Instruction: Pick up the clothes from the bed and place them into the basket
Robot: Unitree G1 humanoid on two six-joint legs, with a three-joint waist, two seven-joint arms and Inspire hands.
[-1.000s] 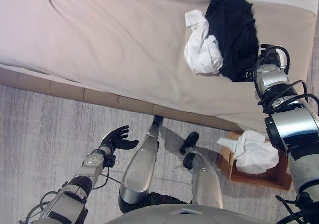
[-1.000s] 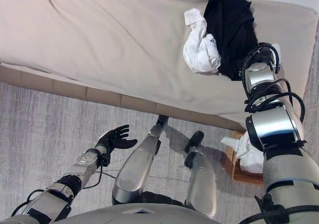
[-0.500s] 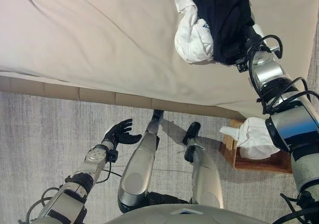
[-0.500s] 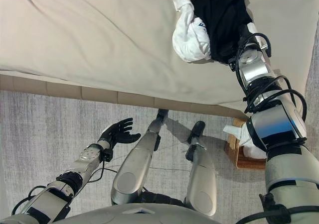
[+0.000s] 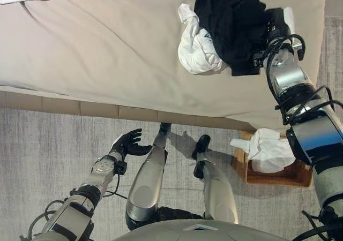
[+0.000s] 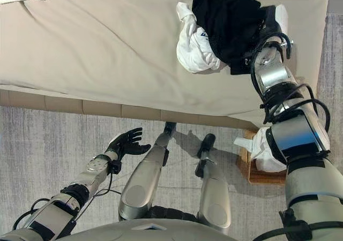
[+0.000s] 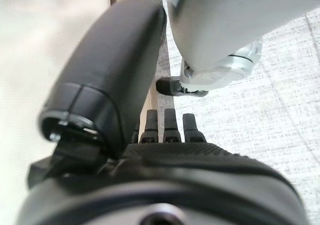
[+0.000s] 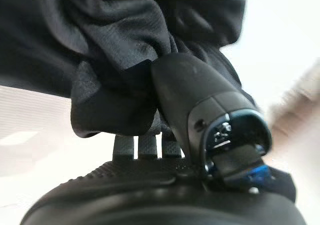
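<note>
Left eye view. Your right hand [image 5: 272, 22] lies at the edge of the black garment [image 5: 231, 24], which is heaped on the beige bed [image 5: 96, 43] against a crumpled white garment [image 5: 195, 45]. Both are soft, light and limp; expect them to drape and trail, so take a bunched fold, not a flat edge. The white piece carries a small dark mark, too small to read. The wooden basket [image 5: 297, 178] stands on the floor by the bed's edge and already holds white cloth [image 5: 268, 151].

Right eye view. Same scene; your left hand [image 6: 124, 143] hangs idle over the carpet [image 6: 48, 139], fingers loosely spread and holding nothing.

Left wrist view. The left hand's fingers [image 7: 170, 127] reach straight out over carpet, with no cloth between them and the thumb.

Right wrist view. The thumb [image 8: 200, 110] presses into a fold of the black cloth and the fingers [image 8: 145, 146] disappear beneath it; the pinch appears set on the garment. No label or print shows here.
</note>
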